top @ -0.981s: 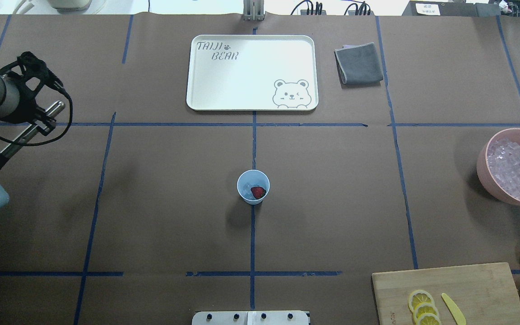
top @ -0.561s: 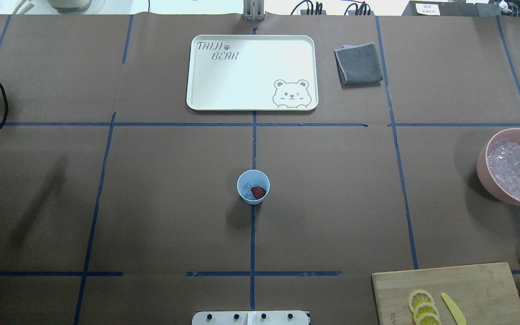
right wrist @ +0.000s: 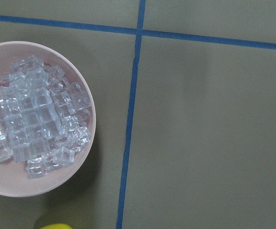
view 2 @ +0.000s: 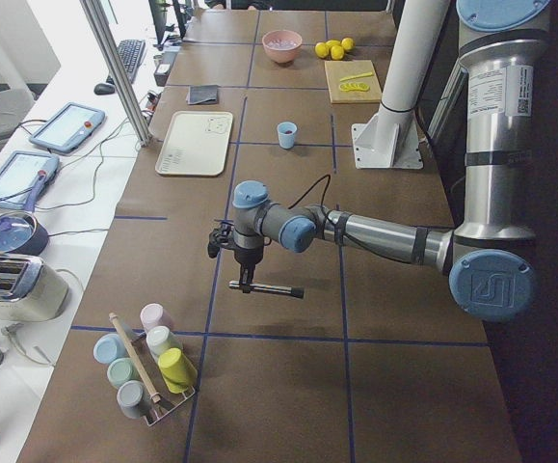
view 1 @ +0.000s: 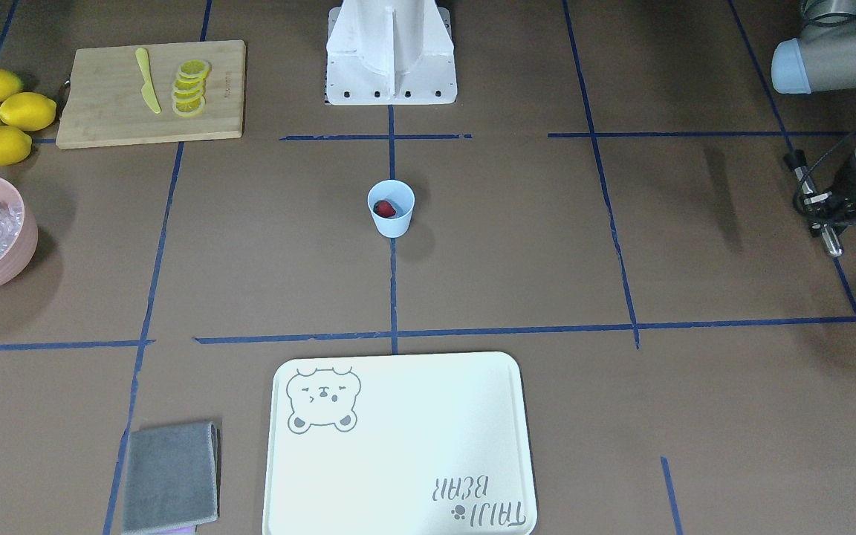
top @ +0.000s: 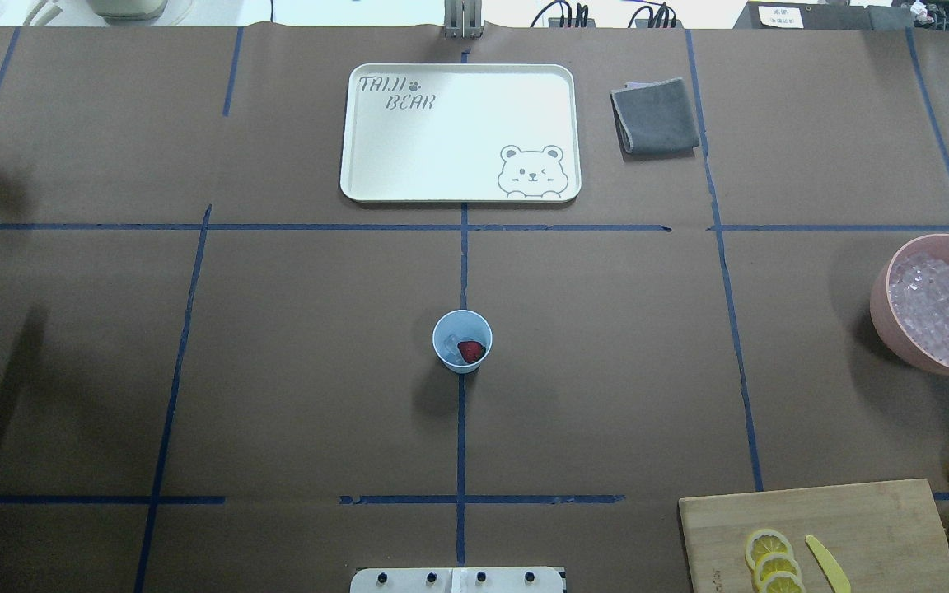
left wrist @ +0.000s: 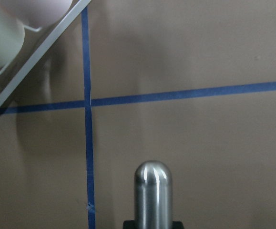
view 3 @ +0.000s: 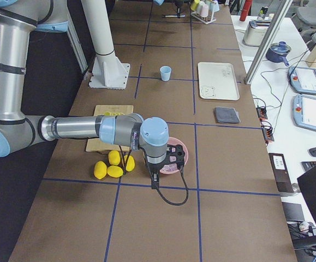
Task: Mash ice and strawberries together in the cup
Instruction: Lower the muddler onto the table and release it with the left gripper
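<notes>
Left arm has pulled out of the overhead over the last second, taking the muddler away from the cup.

Cup sits mid-worktop on the centre tape line. The strawberry inside looks whole and the ice beside it is barely visible, so I'd judge the mashing isn't done. Your left end effector is clamped on the steel muddler, well apart from the cup, near the mug rack. Right end effector hangs over the pink bowl; can't tell how far open it is. The bowl is heaped with spare cubes. Tray holds nothing.
</notes>
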